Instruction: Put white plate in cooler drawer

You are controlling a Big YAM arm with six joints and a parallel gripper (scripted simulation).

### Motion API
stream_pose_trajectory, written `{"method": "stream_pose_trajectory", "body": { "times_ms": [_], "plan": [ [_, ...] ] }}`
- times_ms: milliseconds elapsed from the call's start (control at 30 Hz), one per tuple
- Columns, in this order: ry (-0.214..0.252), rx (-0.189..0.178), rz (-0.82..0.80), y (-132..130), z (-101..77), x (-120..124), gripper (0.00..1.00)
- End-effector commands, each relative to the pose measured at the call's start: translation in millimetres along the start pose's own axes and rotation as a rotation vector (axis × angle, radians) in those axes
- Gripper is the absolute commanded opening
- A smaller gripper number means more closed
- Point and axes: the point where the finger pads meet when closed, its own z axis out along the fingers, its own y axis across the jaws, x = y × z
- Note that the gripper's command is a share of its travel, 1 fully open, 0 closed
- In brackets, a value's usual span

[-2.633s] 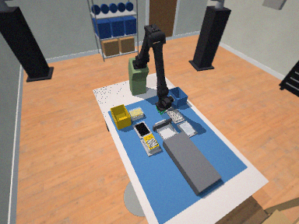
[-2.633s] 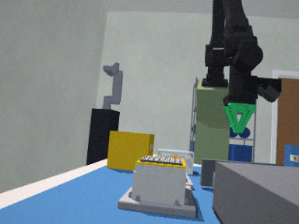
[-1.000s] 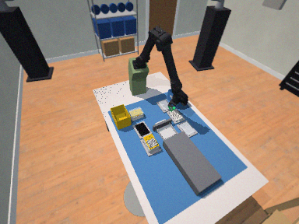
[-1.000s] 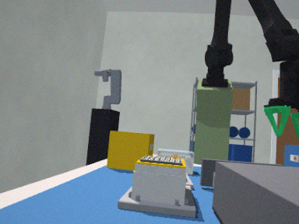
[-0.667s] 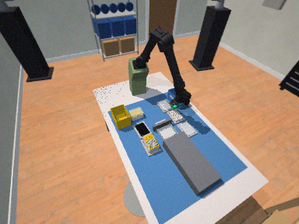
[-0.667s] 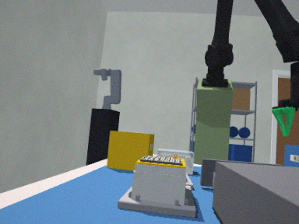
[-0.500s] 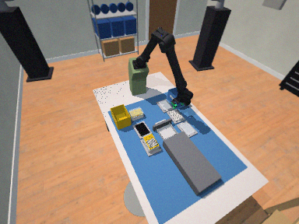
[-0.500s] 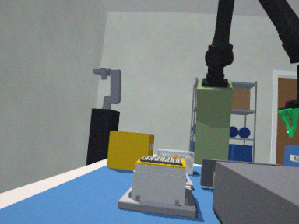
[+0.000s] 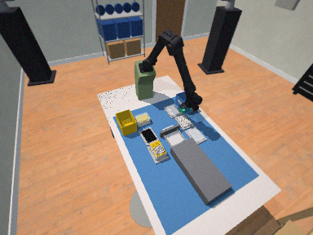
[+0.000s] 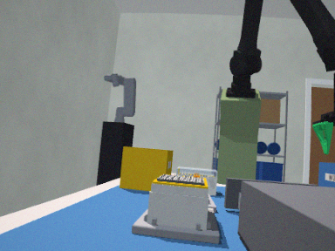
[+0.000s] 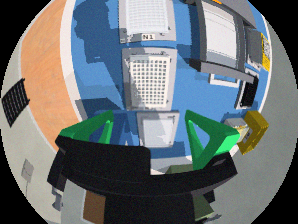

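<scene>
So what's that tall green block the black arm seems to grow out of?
The green pedestal is a plain, matte, upright box standing at the far end of the bench, on the white top just beyond the blue mat. The arm's black base sits on top of it. Nothing else touches it.
</scene>
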Motion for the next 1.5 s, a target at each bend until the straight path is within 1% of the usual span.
{"method": "stream_pose_trajectory", "body": {
  "times_ms": [0, 167, 233, 267, 400, 600, 733, 833, 1300, 1467],
  "plan": [
    [-0.029, -0.006, 0.041, 0.7, 5.7, -18.0, 1.0],
    [-0.028, -0.008, 0.037, 2.5, 12.1, -17.0, 1.0],
    [-0.028, -0.008, 0.037, 2.5, 12.1, -17.0, 1.0],
    [-0.028, -0.013, 0.026, 7.1, 12.3, -15.5, 1.0],
    [-0.027, -0.006, 0.026, 0.5, 19.5, -17.1, 1.0],
    [-0.027, -0.008, 0.015, 2.9, 27.1, -15.9, 1.0],
    [-0.026, -0.005, 0.018, 0.1, 33.2, -16.3, 1.0],
    [-0.026, -0.008, 0.013, 3.1, 33.7, -15.3, 1.0],
    [-0.025, -0.004, 0.018, -0.5, 53.7, -15.1, 1.0],
    [-0.024, -0.006, 0.015, 1.2, 57.4, -14.4, 1.0]
  ]
}}
